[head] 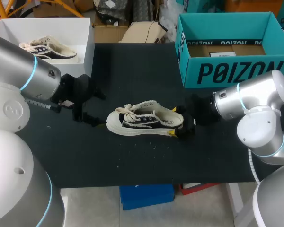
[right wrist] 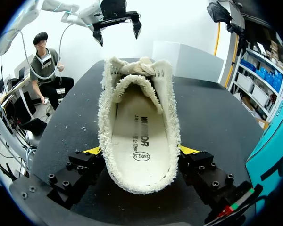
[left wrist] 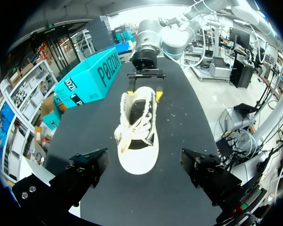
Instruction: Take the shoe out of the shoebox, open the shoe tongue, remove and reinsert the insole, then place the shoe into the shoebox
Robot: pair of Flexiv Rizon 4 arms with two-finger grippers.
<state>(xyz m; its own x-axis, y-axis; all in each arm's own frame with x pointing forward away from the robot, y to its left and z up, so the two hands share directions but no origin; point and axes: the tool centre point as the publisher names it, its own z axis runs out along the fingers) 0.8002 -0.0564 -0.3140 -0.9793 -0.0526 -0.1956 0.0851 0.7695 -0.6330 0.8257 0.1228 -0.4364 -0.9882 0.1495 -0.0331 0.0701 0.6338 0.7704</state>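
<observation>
Here, the black table (head: 132, 165) carries everything, and the shoe (head: 144, 120) stands upright on its sole near the table's middle, outside either box. The teal shoebox (head: 236, 71) sits open beyond the shoe's heel end, well apart from it. A white box (head: 85, 52) lies beyond the shoe's toe end, also well apart, with a second shoe (head: 47, 49) inside it. The right gripper (right wrist: 140, 150) is at the shoe's heel, clamped on it, one yellow tip pressed against each fuzzy side. The left gripper (left wrist: 144, 160) hangs at the shoe's toe with its fingers spread wide, and neither one touches the shoe. The pale insole (right wrist: 139, 136) lies flat inside the shoe. The white laces (left wrist: 132, 127) are bunched in a loose knot over the front of the shoe.
</observation>
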